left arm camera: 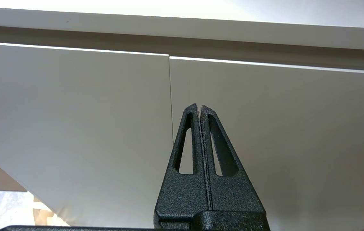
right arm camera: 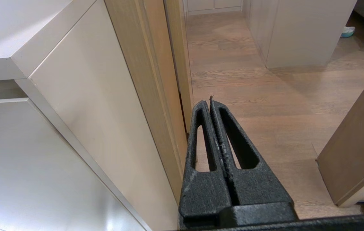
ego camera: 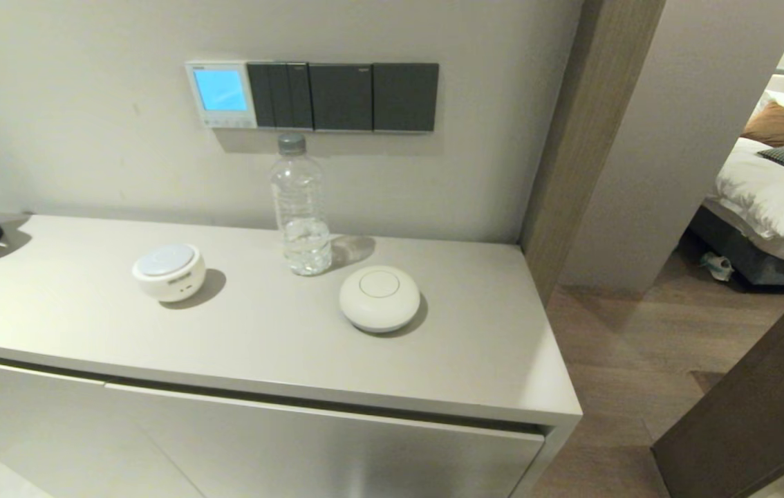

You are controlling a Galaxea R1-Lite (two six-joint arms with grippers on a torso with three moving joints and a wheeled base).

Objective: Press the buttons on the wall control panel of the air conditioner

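Left gripper point(left arm camera: 200, 106) hanging low facing the cabinet doors point(left arm camera: 73, 112), fingers pressed together, right gripper point(right arm camera: 210, 99) idling beside the table's end, fingers likewise closed, control panel point(ego camera: 221, 94) (screen glowing blue) sitting on the wall well above both sets of fingers, buttons point(ego camera: 225, 122) lining its bottom edge.

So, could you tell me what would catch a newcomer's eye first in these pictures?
Probably the lit blue screen of the air conditioner's wall control panel, at the left end of a row of dark switch plates on the wall. Just below stands a clear water bottle on the cabinet top, between two round white gadgets. Both grippers sit low and shut: the left gripper faces the cabinet doors, the right gripper points past the cabinet's corner.
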